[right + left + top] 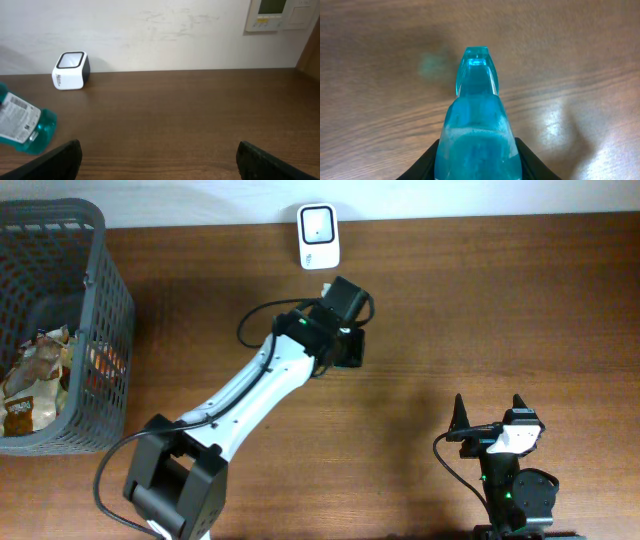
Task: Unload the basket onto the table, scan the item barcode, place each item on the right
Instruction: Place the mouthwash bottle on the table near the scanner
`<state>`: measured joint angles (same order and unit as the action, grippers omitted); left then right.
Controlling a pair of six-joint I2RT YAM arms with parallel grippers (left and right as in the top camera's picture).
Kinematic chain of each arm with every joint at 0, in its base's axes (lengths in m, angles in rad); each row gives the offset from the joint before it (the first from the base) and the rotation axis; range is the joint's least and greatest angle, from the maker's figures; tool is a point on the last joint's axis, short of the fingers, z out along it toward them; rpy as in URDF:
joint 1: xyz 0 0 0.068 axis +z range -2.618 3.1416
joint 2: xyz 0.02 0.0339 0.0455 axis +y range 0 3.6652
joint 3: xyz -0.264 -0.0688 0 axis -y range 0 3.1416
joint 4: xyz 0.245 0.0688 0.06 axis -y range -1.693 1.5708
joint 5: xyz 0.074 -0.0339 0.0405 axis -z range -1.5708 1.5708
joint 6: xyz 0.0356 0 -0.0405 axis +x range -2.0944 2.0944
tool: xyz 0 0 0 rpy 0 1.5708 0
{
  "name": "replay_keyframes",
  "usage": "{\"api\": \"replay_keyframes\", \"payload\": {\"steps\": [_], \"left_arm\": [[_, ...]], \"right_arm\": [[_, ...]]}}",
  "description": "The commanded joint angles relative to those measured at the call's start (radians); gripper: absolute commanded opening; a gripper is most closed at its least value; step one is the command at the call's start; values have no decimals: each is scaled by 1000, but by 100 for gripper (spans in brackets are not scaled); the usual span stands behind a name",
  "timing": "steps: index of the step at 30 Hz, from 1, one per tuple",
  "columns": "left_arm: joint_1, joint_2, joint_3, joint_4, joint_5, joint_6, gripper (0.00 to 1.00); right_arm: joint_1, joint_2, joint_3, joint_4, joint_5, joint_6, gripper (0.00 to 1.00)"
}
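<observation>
Near the table's (500, 300) far edge, close to the scanner (318, 236), your left gripper (477, 169) clenched the teal bottle (477, 130), so you needed to turn its barcode label (17, 117) toward the scanner's window and hold steady; your right gripper (157, 152) stood released.

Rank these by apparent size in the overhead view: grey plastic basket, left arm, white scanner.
1. Grey plastic slatted basket, largest even though the frame crops it.
2. White-and-black left arm.
3. Small white box-shaped scanner.
</observation>
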<state>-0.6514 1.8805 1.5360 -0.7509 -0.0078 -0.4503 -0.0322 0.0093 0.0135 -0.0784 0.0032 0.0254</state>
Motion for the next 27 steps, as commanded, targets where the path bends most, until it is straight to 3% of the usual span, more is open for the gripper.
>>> {"api": "replay_keyframes", "payload": {"steps": [1,4,6,8,11,18,27], "left_arm": [[-20,25,3,10,-27,-8,17],[-20,25,3,11,-51,-8,25],[-20,25,4,14,-53,-8,40],[-20,25,8,17,-40,-8,47],[-20,25,30,17,-41,-4,71],[-17,25,131,14,-42,34,80],[26,22,153,6,-42,34,76]], "right_arm": [[-6,-6,-8,-3,9,1,98],[-6,-6,-8,-3,9,1,98],[-6,-6,-8,-3,9,1,98],[-6,-6,-8,-3,9,1,98],[-6,-6,-8,-3,9,1,98],[-6,-6,-8,-3,9,1,98],[-6,-6,-8,-3,9,1,98]]}}
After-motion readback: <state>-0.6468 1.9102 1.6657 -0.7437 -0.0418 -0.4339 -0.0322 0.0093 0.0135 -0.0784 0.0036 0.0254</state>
